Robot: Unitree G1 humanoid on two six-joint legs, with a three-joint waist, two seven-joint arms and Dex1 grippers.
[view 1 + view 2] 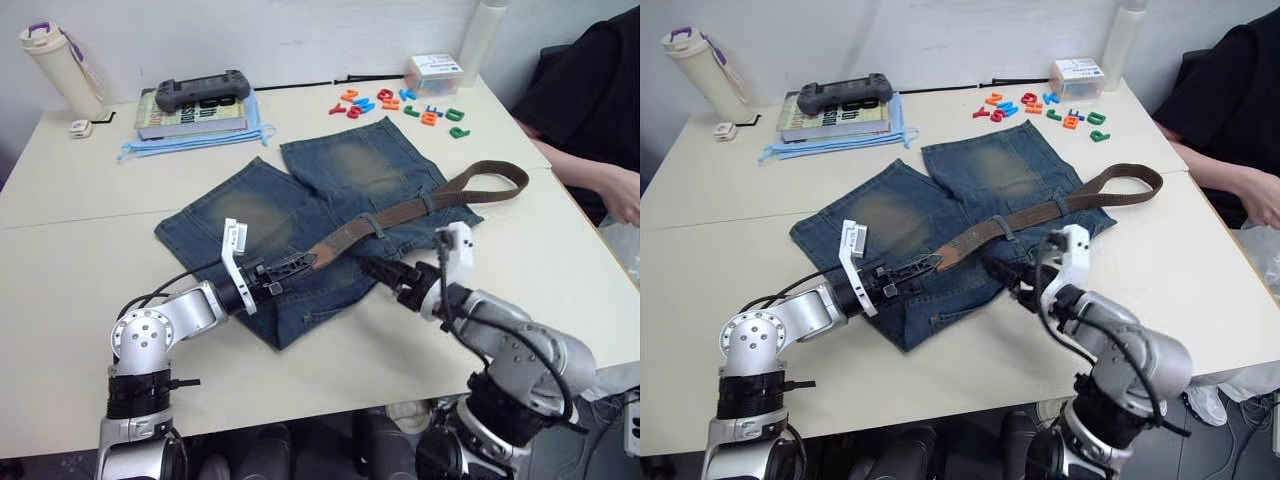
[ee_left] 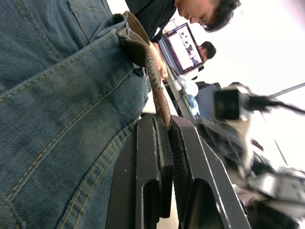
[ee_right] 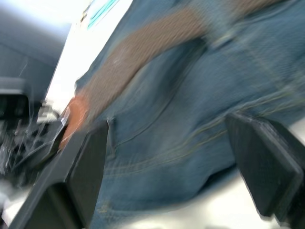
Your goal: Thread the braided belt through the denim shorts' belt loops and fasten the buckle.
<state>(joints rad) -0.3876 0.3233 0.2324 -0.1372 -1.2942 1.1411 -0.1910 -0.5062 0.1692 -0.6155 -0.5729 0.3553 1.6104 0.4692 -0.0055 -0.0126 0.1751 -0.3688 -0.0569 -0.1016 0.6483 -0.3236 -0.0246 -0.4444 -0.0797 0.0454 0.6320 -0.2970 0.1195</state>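
Left claw [image 1: 300, 263] pinching braided belt [image 1: 400, 215] tip, right claw [image 1: 385, 273] seemingly open

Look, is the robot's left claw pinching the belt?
Yes, the left gripper is shut on the braided belt, whose strap runs down between its black fingers.

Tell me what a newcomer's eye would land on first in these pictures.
The denim shorts spread across the middle of the table, with the braided belt running along the waistband and looping off the far edge. The left tool is shut on the belt's tan tip, while the right tool hangs open just beside it over the waistband. Bright plastic letters lie scattered at the table's far side.
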